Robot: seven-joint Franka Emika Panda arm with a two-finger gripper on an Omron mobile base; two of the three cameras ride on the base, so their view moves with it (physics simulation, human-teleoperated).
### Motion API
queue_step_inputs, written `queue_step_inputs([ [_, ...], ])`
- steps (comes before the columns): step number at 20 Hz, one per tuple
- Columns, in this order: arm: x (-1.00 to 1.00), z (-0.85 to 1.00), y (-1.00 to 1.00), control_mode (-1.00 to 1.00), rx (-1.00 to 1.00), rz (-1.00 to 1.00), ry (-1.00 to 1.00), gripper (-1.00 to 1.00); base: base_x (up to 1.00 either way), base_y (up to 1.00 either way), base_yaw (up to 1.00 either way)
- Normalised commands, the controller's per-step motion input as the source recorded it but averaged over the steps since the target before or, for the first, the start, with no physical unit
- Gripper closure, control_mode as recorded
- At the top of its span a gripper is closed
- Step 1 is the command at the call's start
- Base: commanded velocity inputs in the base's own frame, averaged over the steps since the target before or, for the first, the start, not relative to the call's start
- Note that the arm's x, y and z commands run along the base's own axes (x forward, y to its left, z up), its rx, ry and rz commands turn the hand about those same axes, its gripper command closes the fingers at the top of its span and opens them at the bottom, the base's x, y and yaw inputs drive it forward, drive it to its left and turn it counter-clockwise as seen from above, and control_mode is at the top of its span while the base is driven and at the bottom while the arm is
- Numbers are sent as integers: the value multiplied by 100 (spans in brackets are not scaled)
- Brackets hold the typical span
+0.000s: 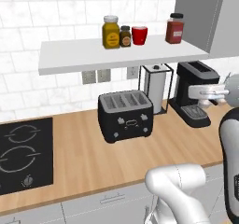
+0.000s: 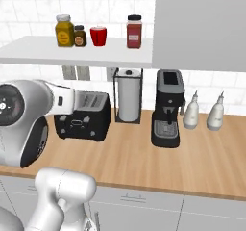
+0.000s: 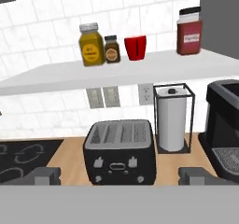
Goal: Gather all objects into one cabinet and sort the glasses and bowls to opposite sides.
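The wooden counter [image 2: 144, 162] runs left to right along the white tiled wall, and above it hangs a long white shelf [image 1: 93, 57] that meets the grey cabinet [image 2: 202, 28] at its right end; the cabinet's flat door is closed in the right base view. At the left of the counter a black cooktop [image 1: 23, 155] is set into the wood. Near the middle stands a black four-slot toaster [image 3: 120, 150], and just right of it a paper towel roll in a thin black wire holder [image 3: 172, 120]. Right again is a black coffee machine [image 2: 167, 109], and beyond that, close beside it, two white bottles [image 2: 204, 112] stand side by side near the wall.

The claw [image 3: 120, 176] hangs in the air on the near side of the toaster, looking toward the wall. Its two dark fingertips [image 3: 46, 175] stand spread wide to either side, released, with nothing between them and touching nothing.

On the shelf, the red cup [image 3: 135, 47] stands upright near the middle. To its left, just beside it, is a small dark spice jar [image 3: 111, 49], which touches or nearly touches a larger yellow jar [image 3: 91, 45]. To the cup's right, a little apart and near the cabinet, is a red-filled jar with a black lid [image 3: 189, 31].
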Motion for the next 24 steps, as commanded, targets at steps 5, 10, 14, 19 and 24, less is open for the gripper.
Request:
queue_step_inputs([
  [5,35,39,0,-100,0,0,0,-100,0,0,0],
  [10,28,27,0,-100,0,0,0,-100,0,0,0],
  [14,39,12,0,-100,0,0,0,-100,0,0,0],
  [19,34,1,0,-100,0,0,0,-100,0,0,0],
  [24,15,11,18,-100,-5,0,-10,-100,0,0,0],
])
